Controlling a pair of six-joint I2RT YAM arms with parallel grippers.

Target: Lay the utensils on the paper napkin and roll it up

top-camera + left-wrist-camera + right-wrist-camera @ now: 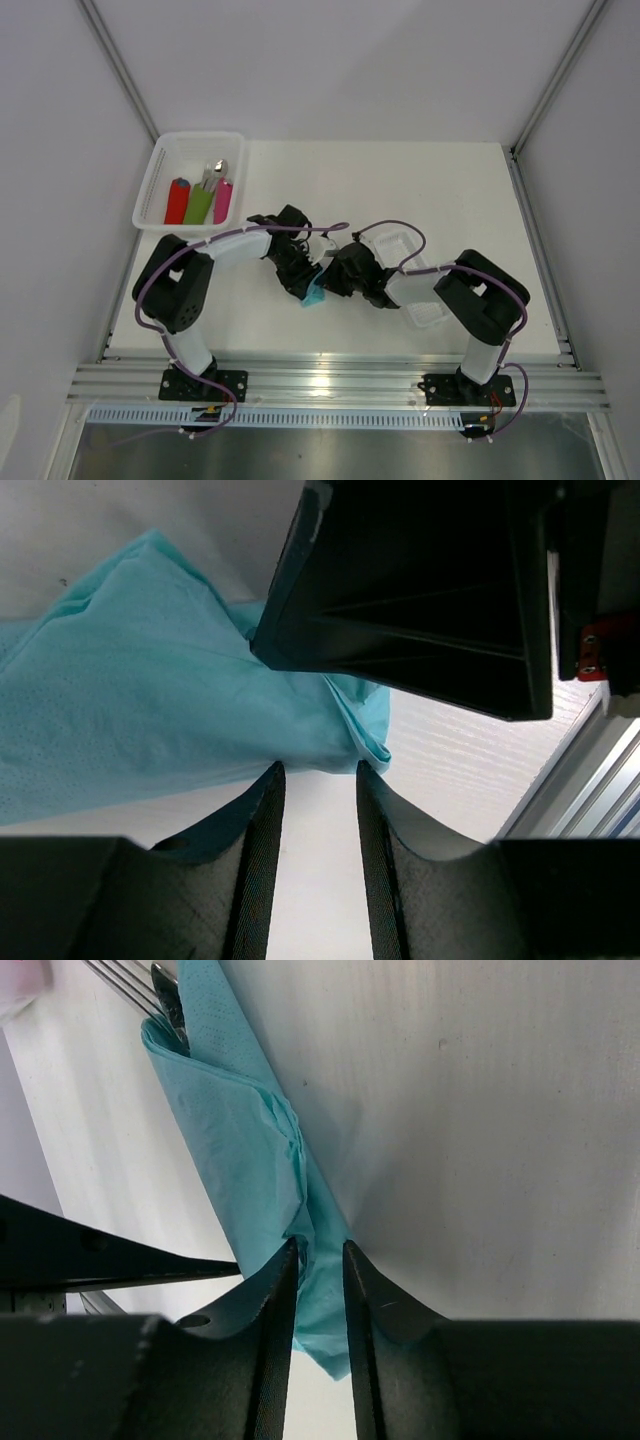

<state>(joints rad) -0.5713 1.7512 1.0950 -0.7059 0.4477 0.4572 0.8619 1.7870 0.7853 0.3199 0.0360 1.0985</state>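
Observation:
The teal paper napkin lies rolled into a loose tube on the white table, and shows as a small teal patch between both arms. The utensils stick out of its far end as silver fork tines; the rest is wrapped inside. My right gripper stands open astride the roll's near end, with paper lying loosely between its fingers. My left gripper is open too, its fingertips at the napkin's edge and only bare table in the gap. The two grippers nearly touch.
A white basket at the back left holds red, green and pink rolled napkins with cutlery tips. A clear plastic tray sits under the right arm. The table's aluminium front rail runs along the near edge, by the arms' bases.

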